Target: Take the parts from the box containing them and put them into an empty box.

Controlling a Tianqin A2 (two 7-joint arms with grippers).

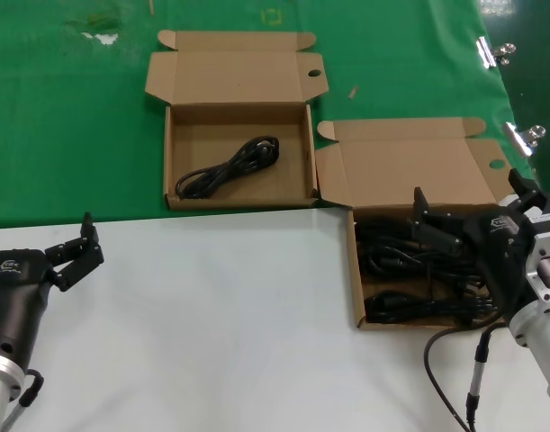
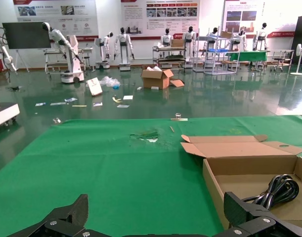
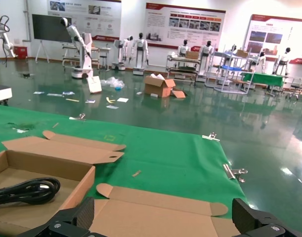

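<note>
Two cartons on view. Largest first: green table cover (image 1: 67,117) across the far half, white tabletop (image 1: 229,315) across the near half. On the green at 12 o'clock, the near-empty carton (image 1: 171,157), lid flap thrown back, floor bare apart from one looped cord bundle (image 1: 228,166) lying aslant. Just beside it toward 3 o'clock, corner almost touching, the full carton (image 1: 355,270), straddling the edge of the green, lid likewise open, packed with a dense tangle of black power cords (image 1: 396,261).

Over that tangle at 3 o'clock, the right gripper (image 1: 429,227), fingers spread apart, nothing between them, hanging above the cords; contact cannot be told. Low at 8 o'clock, the left gripper (image 1: 76,252), fingers also apart and empty, parked over bare white tabletop, well apart from both cartons.

Step in hand, by judgement: picking one bundle out of the tangle. Best done by lowering straight over the waist of a single figure-eight, where the loops cross, not over a plug or a stray strand. Worth closing on one bundle alone, then lifting slowly, since neighbouring loops look liable to snag and ride up together. Keep clear of the raised lid flap (image 1: 410,171) behind, then carry toward 11 o'clock and set down beside the bundle already there.
</note>
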